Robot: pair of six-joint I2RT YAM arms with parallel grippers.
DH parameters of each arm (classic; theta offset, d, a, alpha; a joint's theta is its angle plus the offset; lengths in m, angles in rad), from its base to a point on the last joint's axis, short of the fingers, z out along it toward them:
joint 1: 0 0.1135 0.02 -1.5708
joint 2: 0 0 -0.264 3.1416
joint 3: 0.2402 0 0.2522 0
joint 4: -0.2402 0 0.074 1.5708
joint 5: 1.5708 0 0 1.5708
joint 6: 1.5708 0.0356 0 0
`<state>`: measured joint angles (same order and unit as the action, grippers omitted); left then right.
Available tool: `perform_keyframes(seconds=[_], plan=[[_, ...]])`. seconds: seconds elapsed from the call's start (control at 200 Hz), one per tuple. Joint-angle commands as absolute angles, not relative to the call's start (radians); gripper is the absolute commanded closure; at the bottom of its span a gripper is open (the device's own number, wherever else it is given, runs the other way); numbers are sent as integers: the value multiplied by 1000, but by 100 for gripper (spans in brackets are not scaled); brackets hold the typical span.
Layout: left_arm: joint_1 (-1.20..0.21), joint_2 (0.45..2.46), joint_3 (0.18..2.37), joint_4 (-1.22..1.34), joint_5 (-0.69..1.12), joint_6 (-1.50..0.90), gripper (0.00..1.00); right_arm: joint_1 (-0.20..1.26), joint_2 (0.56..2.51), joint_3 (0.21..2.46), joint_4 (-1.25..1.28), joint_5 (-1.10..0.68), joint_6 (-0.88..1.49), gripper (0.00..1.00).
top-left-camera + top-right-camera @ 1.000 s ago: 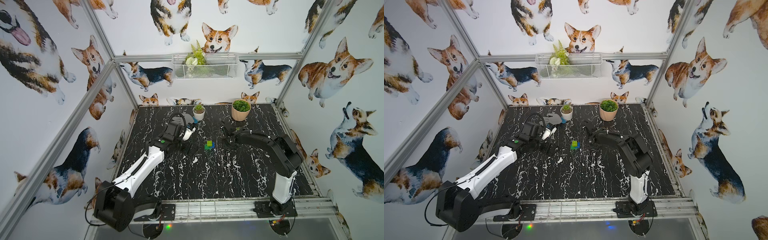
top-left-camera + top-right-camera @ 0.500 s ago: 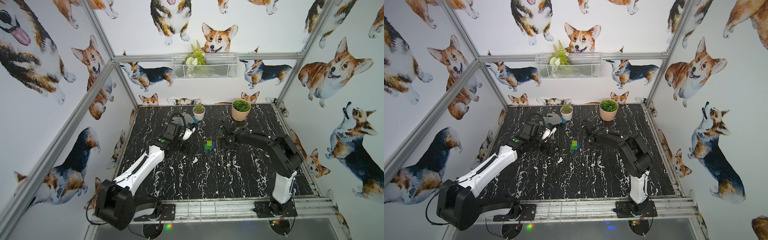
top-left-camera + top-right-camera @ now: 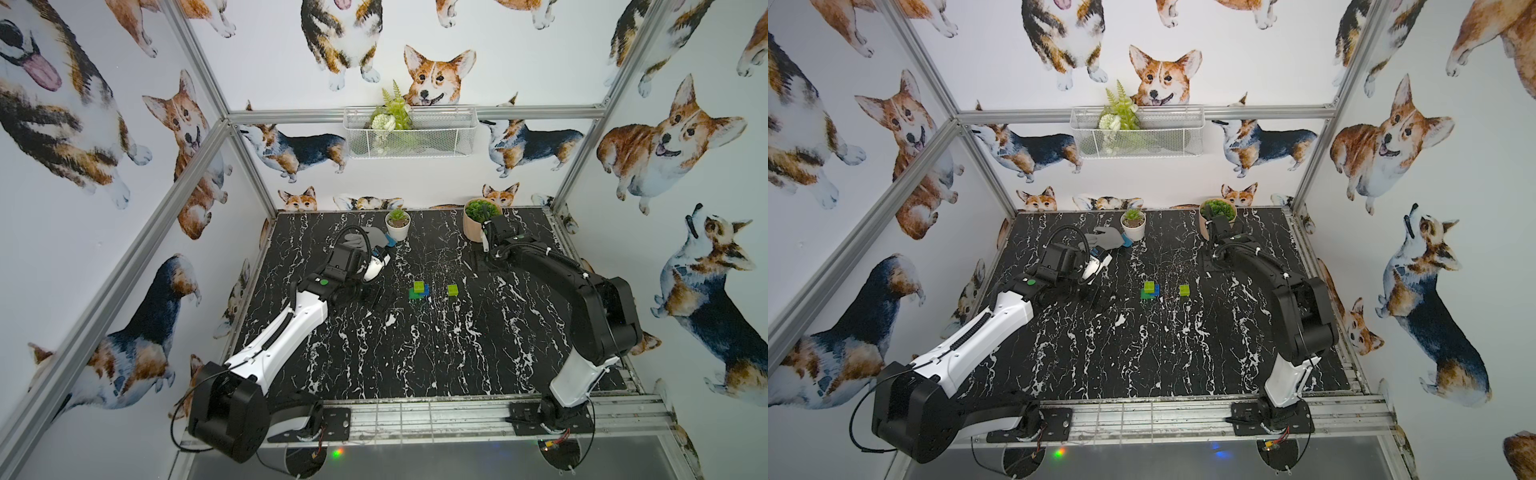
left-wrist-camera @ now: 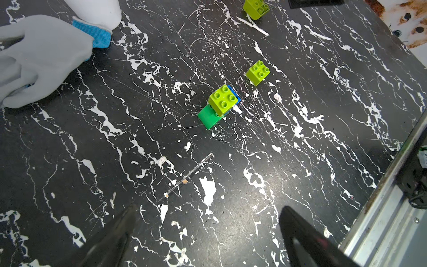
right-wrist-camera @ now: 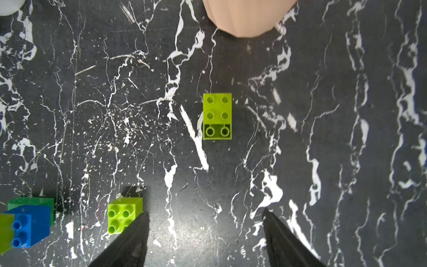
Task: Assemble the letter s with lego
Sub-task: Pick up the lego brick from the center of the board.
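The lego lies in three groups on the black marble table (image 3: 415,365). A cluster (image 3: 419,289) (image 3: 1150,289) (image 4: 219,105) joins a lime-green brick on top of a blue and a darker green one. A single lime-green brick (image 3: 452,289) (image 5: 123,215) stands to its right, beside one finger of my right gripper (image 5: 204,211). A stepped lime-green piece (image 5: 217,115) (image 4: 256,8) lies beyond, toward the peach pot. Both grippers hang open and empty, the left gripper (image 4: 210,208) (image 3: 380,299) left of the cluster.
A grey glove (image 3: 372,237) (image 4: 41,57) with a blue cuff lies by a small white plant pot (image 3: 397,224) at the back. The peach plant pot (image 3: 473,224) (image 5: 245,16) stands right behind my right wrist. A metal rail (image 3: 415,409) borders the front edge.
My right gripper has opened and drawn back from beside the cluster toward the peach pot, uncovering the single lime-green brick. The left arm has barely moved.
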<state>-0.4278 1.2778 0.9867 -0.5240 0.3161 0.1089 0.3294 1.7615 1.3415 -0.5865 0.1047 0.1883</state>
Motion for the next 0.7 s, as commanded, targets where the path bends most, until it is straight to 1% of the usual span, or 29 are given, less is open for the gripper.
perform_keyframes(seconds=[0.0, 0.15, 0.355, 0.491, 0.626, 0.646, 0.696], plan=[[-425, 1273, 993, -541, 323, 126, 0, 309, 1809, 1378, -571, 79, 28, 21], [-423, 1269, 991, -549, 319, 129, 0, 306, 1925, 1466, -567, 61, -20, 23], [-420, 1262, 983, -561, 313, 135, 0, 302, 2057, 1573, -566, 68, -14, 26], [-419, 1261, 981, -564, 313, 135, 0, 295, 2119, 1630, -584, 73, 0, 30], [-420, 1264, 979, -564, 313, 135, 0, 289, 2147, 1641, -584, 53, 25, 36], [-420, 1265, 980, -563, 313, 135, 0, 287, 2150, 1643, -585, 55, 27, 40], [-420, 1267, 981, -565, 313, 137, 0, 283, 2155, 1644, -590, 55, 34, 42]])
